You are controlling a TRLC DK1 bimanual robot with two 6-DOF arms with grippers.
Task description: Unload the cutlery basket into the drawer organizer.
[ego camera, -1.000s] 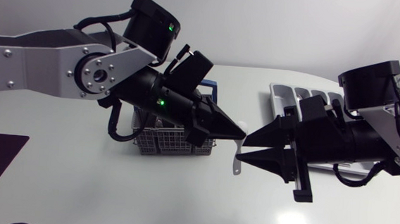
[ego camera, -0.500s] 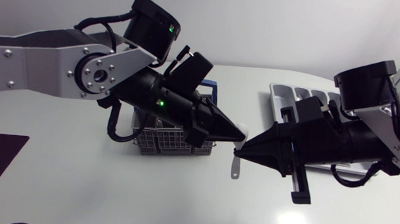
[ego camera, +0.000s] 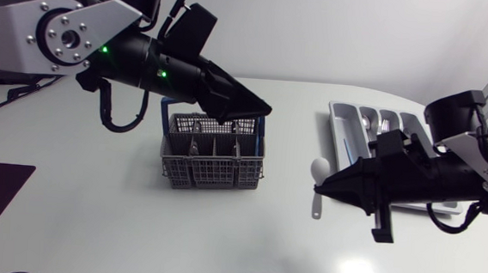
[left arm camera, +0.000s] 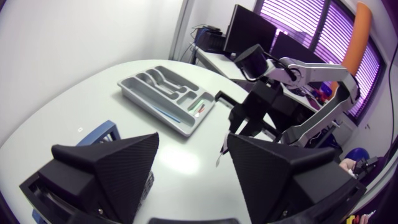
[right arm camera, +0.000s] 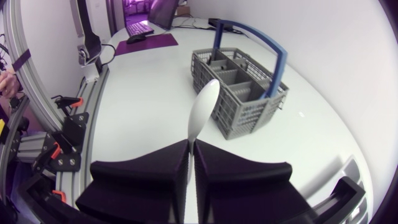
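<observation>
Pinching a white spoon (ego camera: 319, 169), R tool (ego camera: 319, 190) hangs betw. basket (ego camera: 212, 158) & organizer (ego camera: 346, 126) over desk (ego camera: 134, 232); L tool (left arm camera: 193, 140) spread wide, empty, above basket.

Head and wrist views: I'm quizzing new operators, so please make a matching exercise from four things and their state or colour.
1 spoon
2 cutlery basket
3 drawer organizer
4 left gripper

a open, empty
b grey mesh, blue handle
c held in the shut right gripper
d grey tray, cutlery already in it

Pairs: 1-c, 2-b, 3-d, 4-a
</observation>
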